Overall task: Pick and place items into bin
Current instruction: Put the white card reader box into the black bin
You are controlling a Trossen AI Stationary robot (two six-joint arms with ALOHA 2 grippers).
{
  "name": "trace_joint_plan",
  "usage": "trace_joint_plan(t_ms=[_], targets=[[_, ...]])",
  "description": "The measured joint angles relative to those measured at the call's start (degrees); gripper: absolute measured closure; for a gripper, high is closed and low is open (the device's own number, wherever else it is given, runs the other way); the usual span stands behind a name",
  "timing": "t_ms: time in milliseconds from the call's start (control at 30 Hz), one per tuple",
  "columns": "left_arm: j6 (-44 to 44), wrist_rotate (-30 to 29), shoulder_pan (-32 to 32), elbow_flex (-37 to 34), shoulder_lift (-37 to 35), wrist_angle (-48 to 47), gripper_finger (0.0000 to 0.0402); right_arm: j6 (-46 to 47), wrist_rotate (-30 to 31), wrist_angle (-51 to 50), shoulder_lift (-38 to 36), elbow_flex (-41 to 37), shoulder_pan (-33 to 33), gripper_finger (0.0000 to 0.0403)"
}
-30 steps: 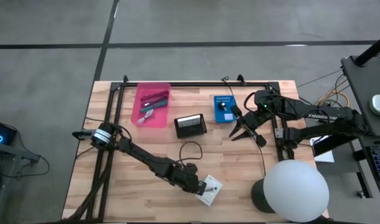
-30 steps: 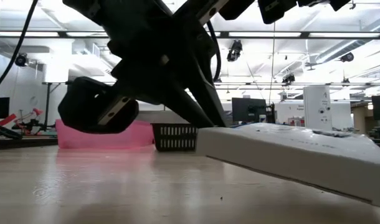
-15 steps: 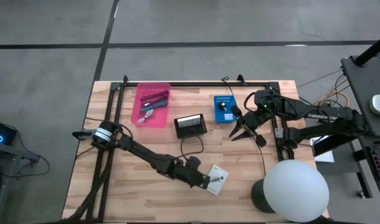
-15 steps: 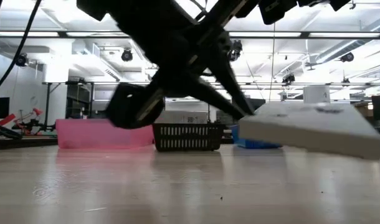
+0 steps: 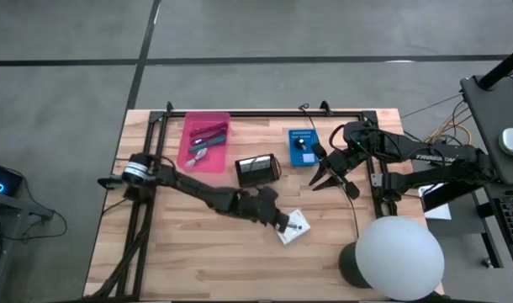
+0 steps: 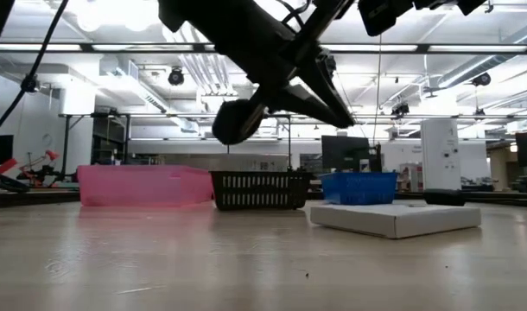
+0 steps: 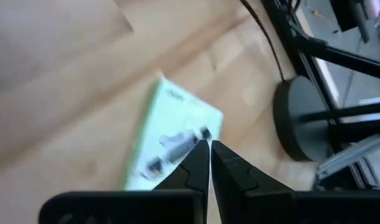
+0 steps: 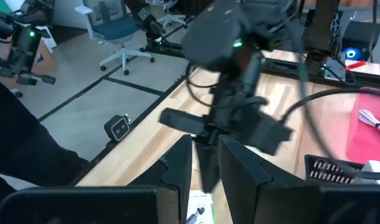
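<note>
A white flat packet (image 5: pixel 295 228) with a small dark knob and silvery bits on its face lies flat on the wood (image 6: pixel 393 218), near the table's middle. My left gripper (image 5: pixel 280 220) hangs shut just above the packet's left edge (image 6: pixel 346 121), its fingers pointing down at a slant; in the left wrist view its tips (image 7: pixel 209 144) are over the packet (image 7: pixel 171 143). The pink bin (image 5: pixel 189 160) at the far left holds purple, green and maroon sticks (image 5: pixel 208 130). My right gripper (image 5: pixel 330 187) waits open by the blue box, clear of everything.
A black basket (image 5: pixel 256 170) and a blue box (image 5: pixel 303 147) stand between the bin and my right arm. A thin cable (image 5: pixel 258 197) loops across the boards near the packet. A lamp with a white dome (image 5: pixel 399 257) stands at the near right corner. Black rails (image 5: pixel 151 143) frame the table.
My left gripper has moved from the near edge toward the far right and risen. The white packet it carried went with it, tilted in the air. The packet is now out of the hold and lies flat on the table.
</note>
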Motion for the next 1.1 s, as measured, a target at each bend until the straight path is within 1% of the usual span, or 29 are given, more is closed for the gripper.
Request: trace_joint_plan(t_ms=[167,333,467,567,700,767,833,933,1100], targets=[[5.06,0.91,2.42,-0.26,-2.64,-2.16,0.0401,1.50,-0.03,-0.02,-0.05,0.02,0.00,0.0335],[7.47,2.56,2.96,-0.52,-3.92,-0.87,0.0401,1.48,-0.07,-0.37,-0.12,0.02,-0.02,0.0335],[12.65,4.71,2.94,-0.13,-3.80,0.19,0.0394,1.45,-0.07,-0.42,-0.12,0.02,-0.02,0.0335],[17.37,7.70,2.94,0.02,-3.70,0.95,0.0357,1.48,-0.07,-0.44,-0.12,0.02,0.00,0.0335],[19.09,8.98,3.42,0.00,-3.61,-0.46,0.0275,2.29,-0.07,-0.44,-0.12,0.02,-0.02,0.0335],[18.84,8.99,3.94,0.00,-3.61,-3.29,0.0233,2.46,-0.07,-0.44,-0.12,0.02,-0.01,0.0335],[18.79,9.71,4.47,-0.11,-3.57,-6.49,0.0199,2.42,-0.09,-0.44,-0.12,0.02,-0.02,0.0335],[18.75,11.03,5.06,-0.25,-3.53,-10.03,0.0176,2.39,-0.09,-0.44,-0.12,0.02,-0.01,0.0335],[18.84,12.48,5.30,-0.99,-3.49,-11.16,0.0172,2.37,-0.09,-0.43,-0.12,0.02,-0.02,0.0335]])
